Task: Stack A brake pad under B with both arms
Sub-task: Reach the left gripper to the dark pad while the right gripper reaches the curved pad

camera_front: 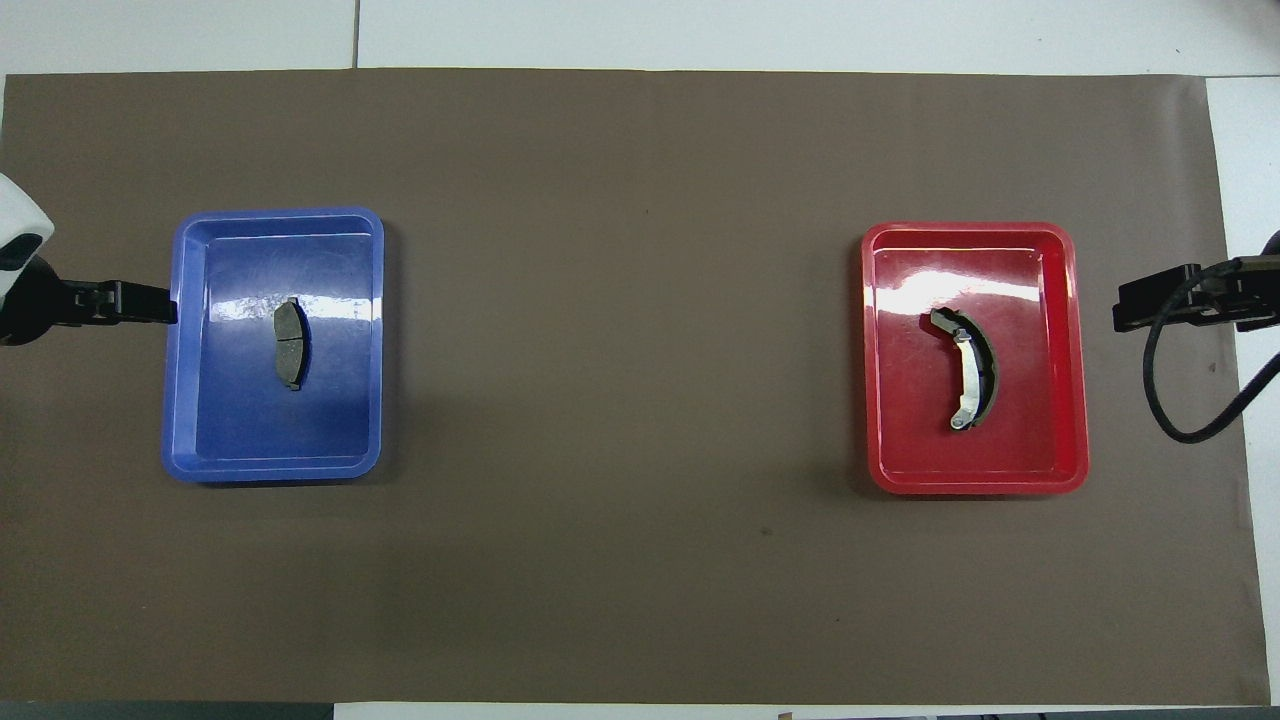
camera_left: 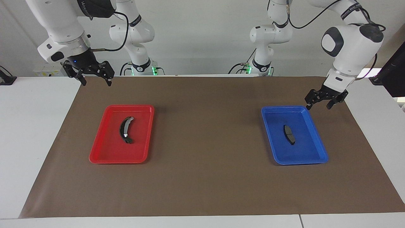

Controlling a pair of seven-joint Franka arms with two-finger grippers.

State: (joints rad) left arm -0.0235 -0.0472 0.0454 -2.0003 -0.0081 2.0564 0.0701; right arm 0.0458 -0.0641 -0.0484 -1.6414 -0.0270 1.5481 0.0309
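The A brake pad (camera_left: 289, 134) (camera_front: 290, 343), short and dark grey, lies in the middle of the blue tray (camera_left: 300, 162) (camera_front: 270, 465). B (camera_left: 125, 129) (camera_front: 972, 382), a long black crescent with a light-grey face, lies in the red tray (camera_left: 117, 161) (camera_front: 975, 485). My left gripper (camera_left: 319, 107) (camera_front: 150, 305) hangs open and holds nothing, over the blue tray's rim at the left arm's end of the table. My right gripper (camera_left: 96, 83) (camera_front: 1150, 300) waits open and holds nothing, over the mat's edge beside the red tray.
A brown mat (camera_left: 205, 142) (camera_front: 620, 400) covers the table, with the two trays far apart toward its ends. A black cable (camera_front: 1170, 400) loops from the right arm. White table (camera_left: 34, 126) borders the mat.
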